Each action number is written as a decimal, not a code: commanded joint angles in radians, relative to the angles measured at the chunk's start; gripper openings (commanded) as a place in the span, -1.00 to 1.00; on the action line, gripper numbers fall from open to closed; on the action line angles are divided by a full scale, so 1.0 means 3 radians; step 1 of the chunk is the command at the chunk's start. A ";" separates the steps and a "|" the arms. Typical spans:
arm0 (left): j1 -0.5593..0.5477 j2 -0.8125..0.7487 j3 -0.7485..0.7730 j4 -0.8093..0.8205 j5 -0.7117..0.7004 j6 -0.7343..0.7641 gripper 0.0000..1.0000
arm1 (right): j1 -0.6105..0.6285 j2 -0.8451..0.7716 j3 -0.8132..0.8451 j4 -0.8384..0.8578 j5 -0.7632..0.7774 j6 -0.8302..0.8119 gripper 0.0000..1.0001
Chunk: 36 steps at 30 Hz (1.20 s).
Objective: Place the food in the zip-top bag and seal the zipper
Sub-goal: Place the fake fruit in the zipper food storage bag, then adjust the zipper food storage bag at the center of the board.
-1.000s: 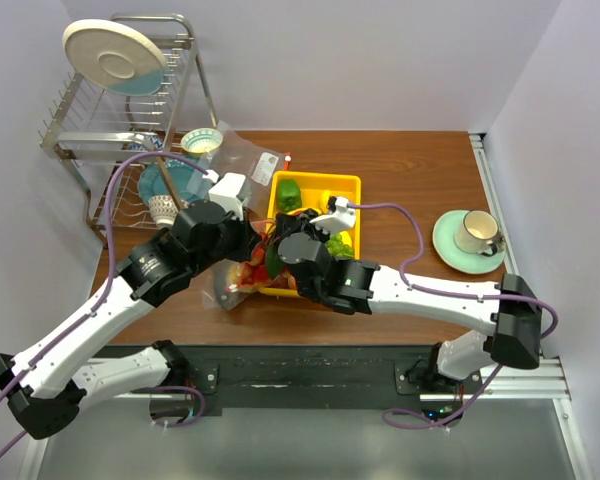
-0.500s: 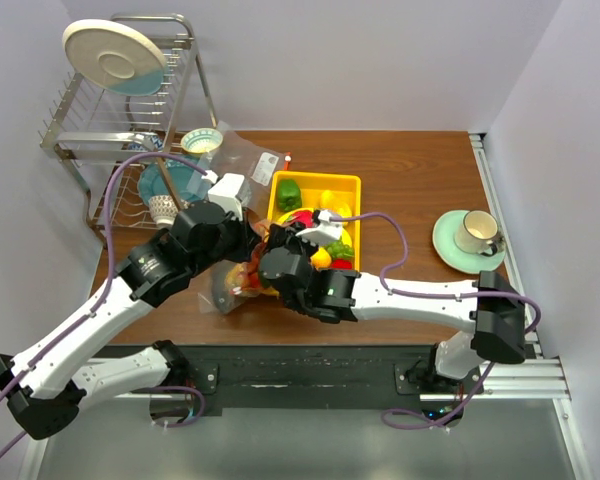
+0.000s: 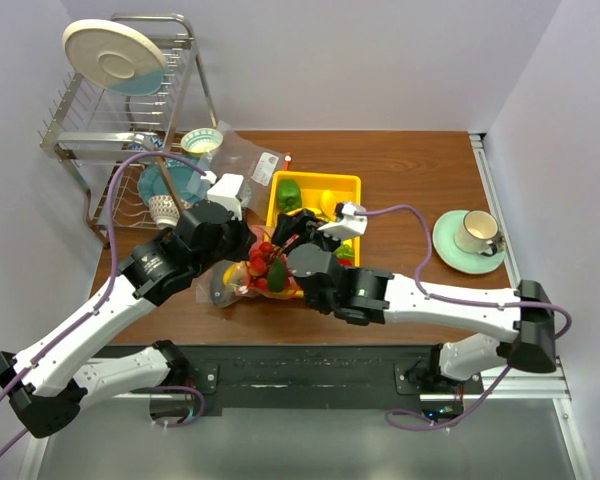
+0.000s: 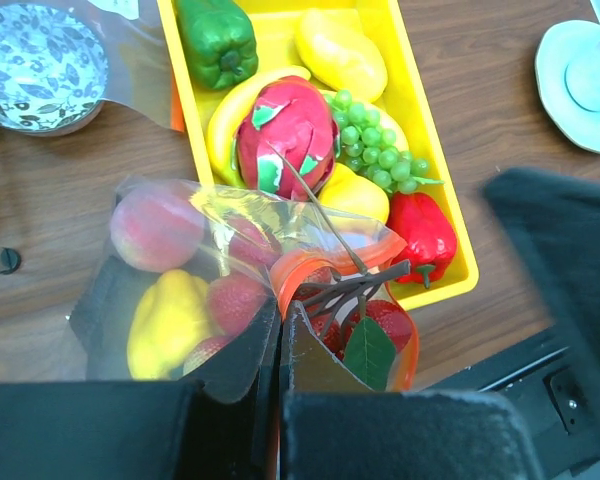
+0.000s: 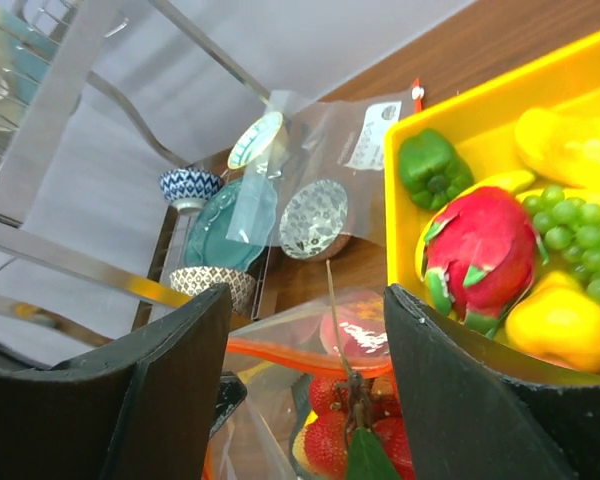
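We just parted right gripper (image 5: 305, 310) jaws; red toy strawberries (image 4: 388, 318) now in crinkled clear zip-top bag (image 4: 215, 205), left gripper (image 4: 282, 335) clamped on its 10 o'clock rim.

Yellow tray (image 4: 275, 25), green pepper (image 4: 218, 40), orange-red zipper (image 4: 292, 272), blue-patterned bowl (image 4: 40, 55)

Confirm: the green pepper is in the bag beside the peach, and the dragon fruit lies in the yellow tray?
No. The green pepper also lies in the yellow tray, not the bag; the left wrist view shows it. The rest holds.
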State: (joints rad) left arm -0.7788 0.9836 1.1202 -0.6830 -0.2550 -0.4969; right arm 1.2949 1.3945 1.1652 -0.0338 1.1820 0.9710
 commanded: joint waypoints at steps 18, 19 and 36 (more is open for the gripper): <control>0.0014 -0.0088 0.0075 0.0027 -0.0178 0.0035 -1.00 | 0.0004 -0.1079 -0.0913 -0.0859 -0.2375 -0.1033 -0.11; 0.0019 -0.0088 0.0075 0.0022 -0.0183 0.0040 -1.00 | -0.0001 -0.1018 -0.0933 -0.0829 -0.2441 -0.1013 -0.13; 0.0019 -0.0124 0.0111 -0.0050 -0.0193 0.0030 -1.00 | 0.0004 -0.0440 -0.0642 -0.1012 -0.2110 -0.0783 -0.19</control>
State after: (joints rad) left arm -0.7788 0.9672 1.1202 -0.7280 -0.2966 -0.4950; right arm 1.2949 1.2858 0.9211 -0.3267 0.4816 0.6971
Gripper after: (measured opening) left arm 0.020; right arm 0.410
